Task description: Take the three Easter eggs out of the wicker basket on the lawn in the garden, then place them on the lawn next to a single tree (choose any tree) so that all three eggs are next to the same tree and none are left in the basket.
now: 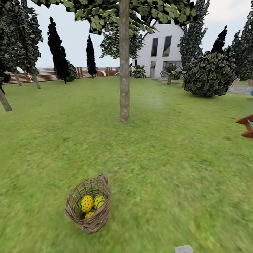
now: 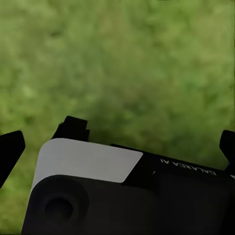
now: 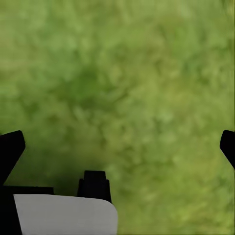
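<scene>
The wicker basket [image 1: 89,205] stands on the lawn [image 1: 168,168] at the lower left of the head view, tilted a little. Three yellow Easter eggs lie inside it: one with red dots [image 1: 86,203], one with blue-green bands [image 1: 99,201], and one low at the front [image 1: 89,214]. A thick grey-brown tree trunk [image 1: 124,63] rises from the grass well beyond the basket, near the middle. My left gripper [image 2: 120,144] is open over bare grass, its fingertips [image 2: 11,147] far apart. My right gripper [image 3: 120,147] is open too, with only grass between its fingertips [image 3: 11,147].
A white house [image 1: 161,49] and a round dark bush [image 1: 211,73] stand at the back right. A brown slatted fence [image 1: 45,74] and narrow dark trees [image 1: 58,52] line the back left. Red-brown wooden boards [image 1: 246,126] jut in at the right edge. A thin leaning trunk [image 1: 5,101] is far left.
</scene>
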{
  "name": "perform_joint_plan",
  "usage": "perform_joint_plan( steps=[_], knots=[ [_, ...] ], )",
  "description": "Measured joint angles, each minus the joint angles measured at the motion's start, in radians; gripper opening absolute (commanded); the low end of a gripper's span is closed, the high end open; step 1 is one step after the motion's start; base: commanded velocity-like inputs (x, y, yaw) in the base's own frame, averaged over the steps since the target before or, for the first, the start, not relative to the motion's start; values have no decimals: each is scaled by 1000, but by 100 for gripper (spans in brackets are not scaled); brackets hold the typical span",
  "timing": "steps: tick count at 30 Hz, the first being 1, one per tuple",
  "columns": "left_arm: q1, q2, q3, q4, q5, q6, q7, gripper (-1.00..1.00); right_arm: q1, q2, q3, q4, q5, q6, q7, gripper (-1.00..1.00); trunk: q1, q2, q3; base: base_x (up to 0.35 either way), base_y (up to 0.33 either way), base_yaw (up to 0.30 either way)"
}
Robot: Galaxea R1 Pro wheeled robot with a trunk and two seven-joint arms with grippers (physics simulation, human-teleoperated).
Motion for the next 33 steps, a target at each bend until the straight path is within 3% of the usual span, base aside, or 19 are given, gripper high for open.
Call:
perform_joint_plan(
  steps=[11,23,27,28,30,31,33],
  knots=[
    [1,3,0,0,-1,0,-2,100,0,7,0,0,0,0,0,100,-1,0,-1,185,0,275],
    [0,7,3,-1,2,1,1,100,1,5,-1,-4,0,2,1,100,-1,0,-2,151,0,15],
    [-9,11,6,-33,21,3,4,100,-1,5,-5,-95,-2,11,-12,100,-1,0,-4,337,0,123],
    [-26,20,10,-64,77,16,4,100,-2,5,-5,-177,-1,14,-69,100,-1,0,-4,341,0,84],
    [-47,30,16,-78,151,20,5,100,-2,5,-6,-235,-1,15,-138,100,-1,0,-6,259,0,166],
    [-65,34,17,-83,250,21,4,100,-8,5,-5,-302,-1,31,-194,100,0,0,-6,91,0,267],
    [-71,34,17,-81,295,15,5,100,-10,6,-5,-338,-2,61,-212,100,0,0,-6,48,0,281]
  ],
)
